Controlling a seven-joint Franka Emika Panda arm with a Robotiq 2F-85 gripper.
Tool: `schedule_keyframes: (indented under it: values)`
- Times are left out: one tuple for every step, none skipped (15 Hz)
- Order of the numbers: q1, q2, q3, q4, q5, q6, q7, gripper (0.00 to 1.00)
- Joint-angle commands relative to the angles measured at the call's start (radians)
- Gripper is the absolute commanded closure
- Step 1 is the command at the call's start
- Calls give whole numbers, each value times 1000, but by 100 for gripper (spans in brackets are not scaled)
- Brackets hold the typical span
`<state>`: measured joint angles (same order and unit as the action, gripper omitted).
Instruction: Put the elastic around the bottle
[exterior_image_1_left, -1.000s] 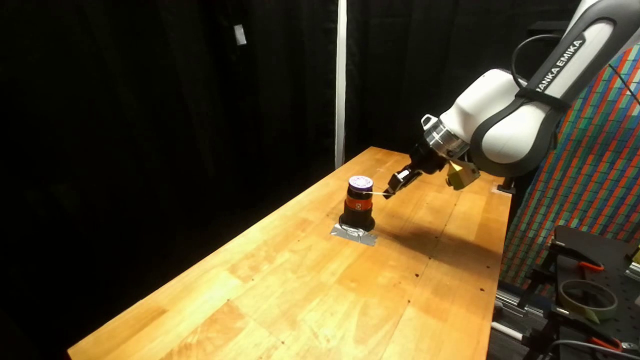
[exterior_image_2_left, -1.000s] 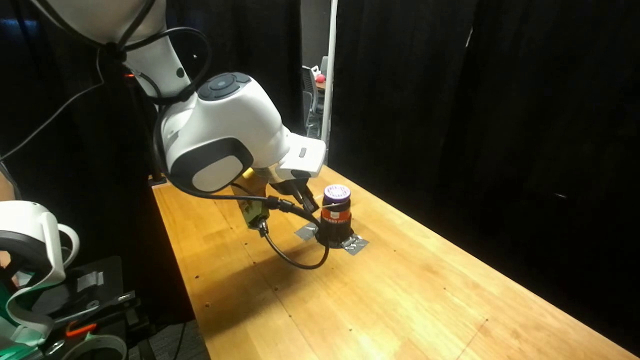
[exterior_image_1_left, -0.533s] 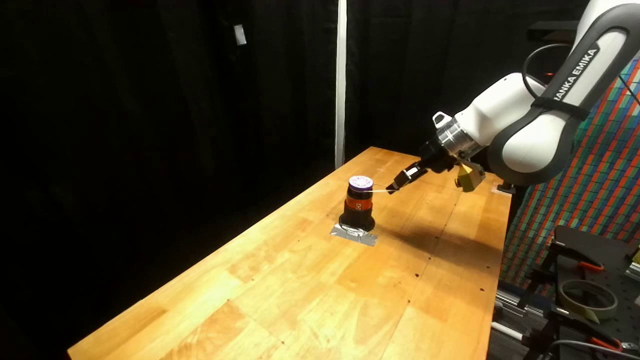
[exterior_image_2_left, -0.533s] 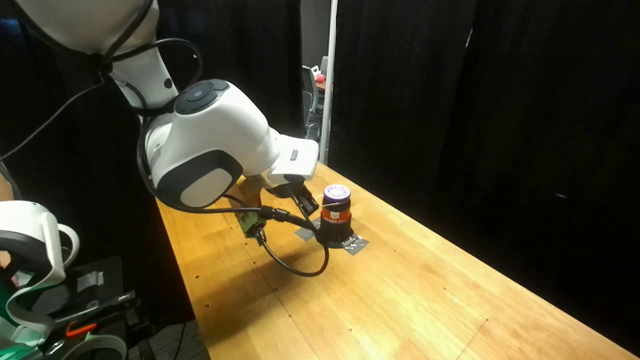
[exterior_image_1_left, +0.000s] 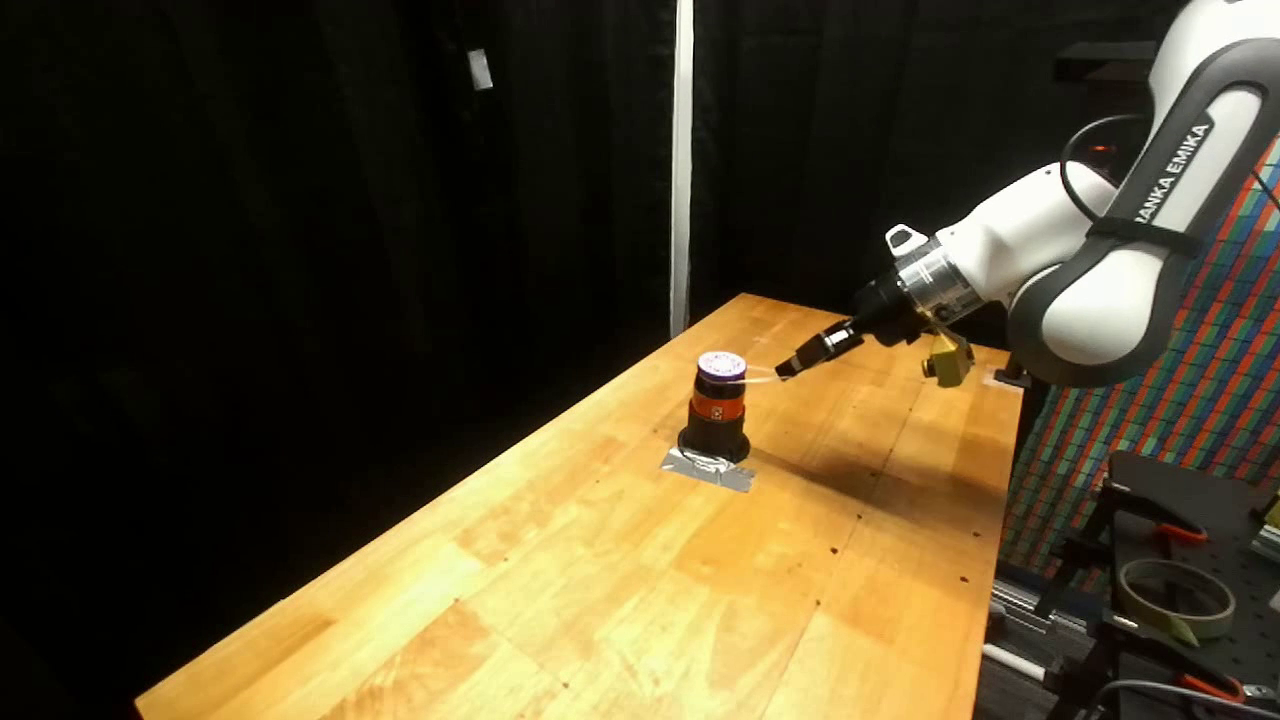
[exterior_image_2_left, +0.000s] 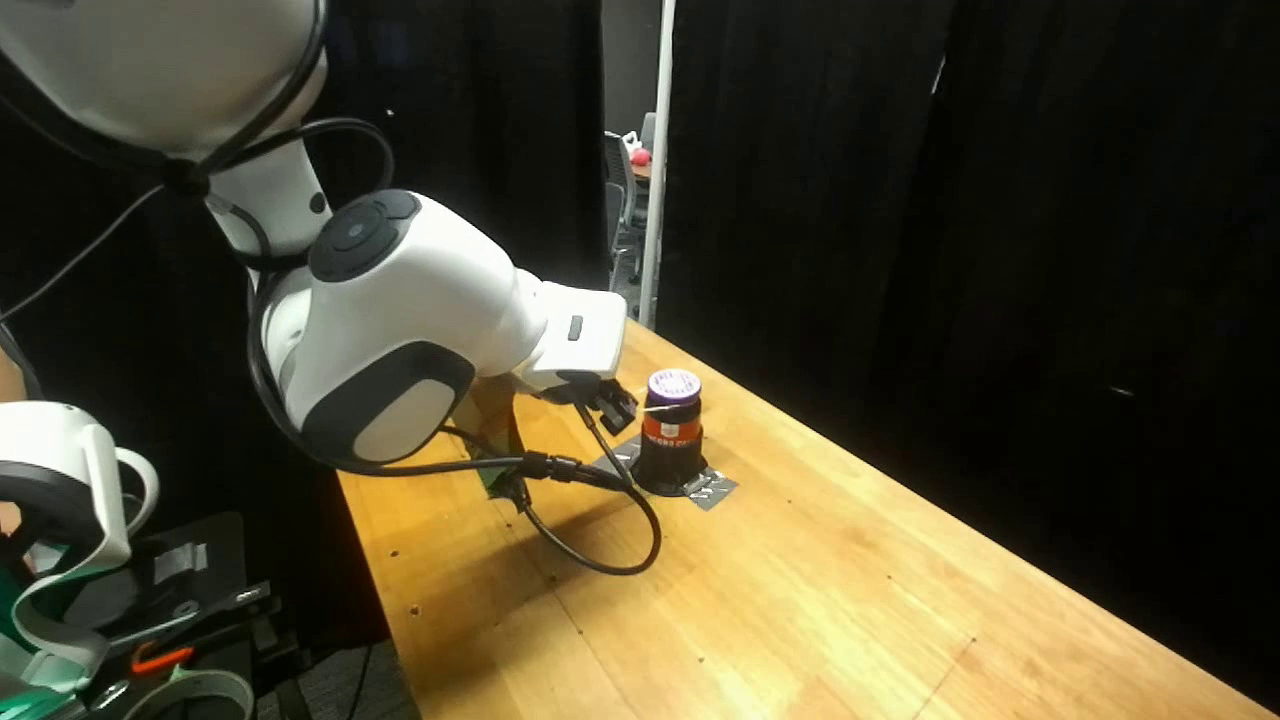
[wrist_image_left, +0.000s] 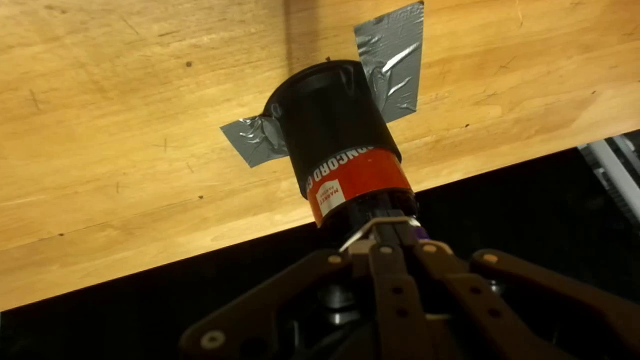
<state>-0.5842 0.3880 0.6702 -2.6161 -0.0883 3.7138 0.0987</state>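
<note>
The bottle (exterior_image_1_left: 718, 409) stands upright in a black holder, with a red-orange label and a purple-and-white lid. It also shows in the other views (exterior_image_2_left: 671, 432) (wrist_image_left: 370, 172). My gripper (exterior_image_1_left: 783, 373) is shut beside the bottle's upper part, a short gap away (exterior_image_2_left: 628, 408). The thin pale elastic (exterior_image_1_left: 762, 380) spans from the bottle's neck, just under the lid, to my fingertips (exterior_image_2_left: 662, 408). In the wrist view, the elastic (wrist_image_left: 392, 220) bends across the outside of the closed fingertips (wrist_image_left: 392, 232). The far side of the bottle and of the loop is hidden.
Grey tape (exterior_image_1_left: 708, 469) fixes the holder (wrist_image_left: 327, 115) to the wooden table (exterior_image_1_left: 640, 600). The arm's cable (exterior_image_2_left: 600, 570) hangs in a loop near the holder. A side cart (exterior_image_1_left: 1190, 500) with a tape roll stands beyond the table's edge.
My gripper has drawn slightly back from the bottle and up, and the arm has tilted flatter. The elastic still spans from neck to fingertips. The bottle has not moved.
</note>
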Motion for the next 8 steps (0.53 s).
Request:
schedule_keyframes:
  values:
    - [-68, 25, 36, -32, -87, 101, 49, 95]
    - [-77, 32, 37, -34, -103, 117, 54, 94]
    - [18, 9, -82, -31, -183, 135, 146, 95]
    - [27, 11, -102, -30, -212, 148, 166, 94]
    - [50, 10, -139, -30, -247, 165, 198, 95]
    - [71, 12, -173, -27, -281, 185, 228, 95]
    - [96, 11, -209, -27, -311, 208, 258, 95]
    - [120, 12, -241, -26, -335, 229, 282, 94]
